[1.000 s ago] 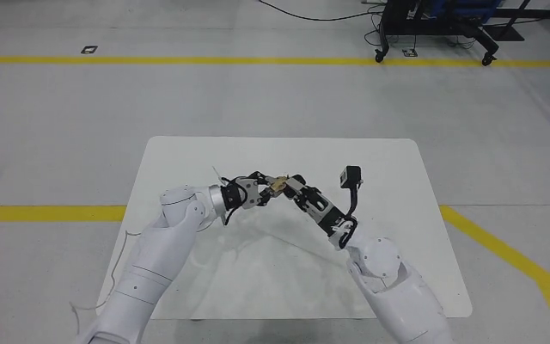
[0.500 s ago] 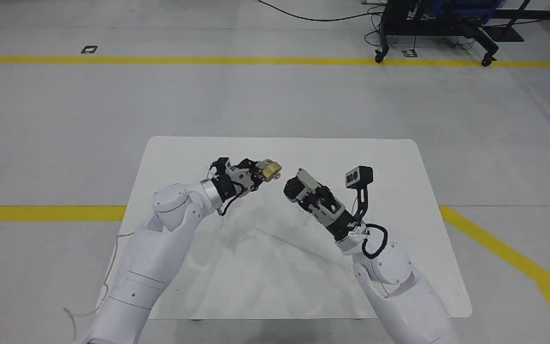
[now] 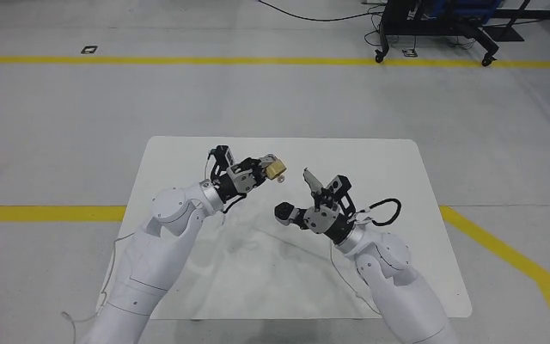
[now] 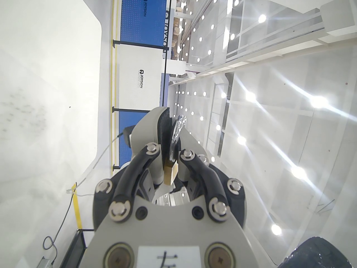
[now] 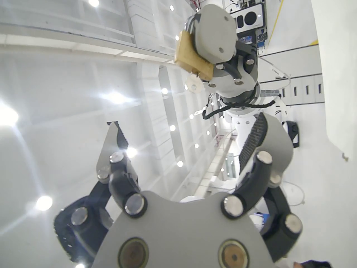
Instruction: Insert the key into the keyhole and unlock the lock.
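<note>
We see the left end effector [image 3: 265, 165] clamped on the brass lock [image 5: 192, 57]. Its fingers hide the shackle, so we cannot tell whether it is released. The key [image 5: 193, 84] juts from the lock's keyhole end, blade hidden. The right end effector [image 5: 187, 131] gapes empty, apart from the lock, above the bench [image 3: 387, 163].

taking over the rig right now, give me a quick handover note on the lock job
Left gripper: jaws shut on the small brass padlock, held up over the white table.
Right gripper: jaws open, empty, apart from the padlock.
Done: small silver key is inserted in the padlock.
Left: turn the key; whether it is unlocked yet cannot be seen.
</note>
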Tool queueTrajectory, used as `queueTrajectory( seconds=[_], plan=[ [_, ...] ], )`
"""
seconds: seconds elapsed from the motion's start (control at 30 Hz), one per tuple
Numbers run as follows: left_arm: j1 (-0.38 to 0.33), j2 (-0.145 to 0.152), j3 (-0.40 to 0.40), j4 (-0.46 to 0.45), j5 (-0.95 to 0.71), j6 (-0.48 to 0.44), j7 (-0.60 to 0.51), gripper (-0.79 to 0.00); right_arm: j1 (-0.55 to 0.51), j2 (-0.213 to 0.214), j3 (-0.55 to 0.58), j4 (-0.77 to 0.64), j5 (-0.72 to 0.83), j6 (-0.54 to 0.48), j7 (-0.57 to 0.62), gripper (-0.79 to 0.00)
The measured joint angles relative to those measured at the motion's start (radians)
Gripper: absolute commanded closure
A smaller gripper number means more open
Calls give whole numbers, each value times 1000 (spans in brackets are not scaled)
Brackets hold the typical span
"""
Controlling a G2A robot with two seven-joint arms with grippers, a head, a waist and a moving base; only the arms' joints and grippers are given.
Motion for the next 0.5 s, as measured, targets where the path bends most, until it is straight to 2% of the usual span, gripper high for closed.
queueTrajectory(
  seconds=[0.03, 0.13, 0.27, 0.5],
  plan=[
    [0, 0, 0, 0, 1, 0, -1, 0, 7, -1, -3, 10, 9, 8, 2, -391],
    [-1, 0, 0, 1, 2, -2, -5, 0, 30, -4, -16, 41, 26, 20, 3, -357],
    [-4, 1, 1, 1, 9, 0, -15, 0, 55, -7, -26, 63, 32, 16, -16, -366],
    [-4, 2, 3, -6, 40, -17, -16, 0, 61, -8, -33, 49, 23, 18, -35, -339]
  ],
)
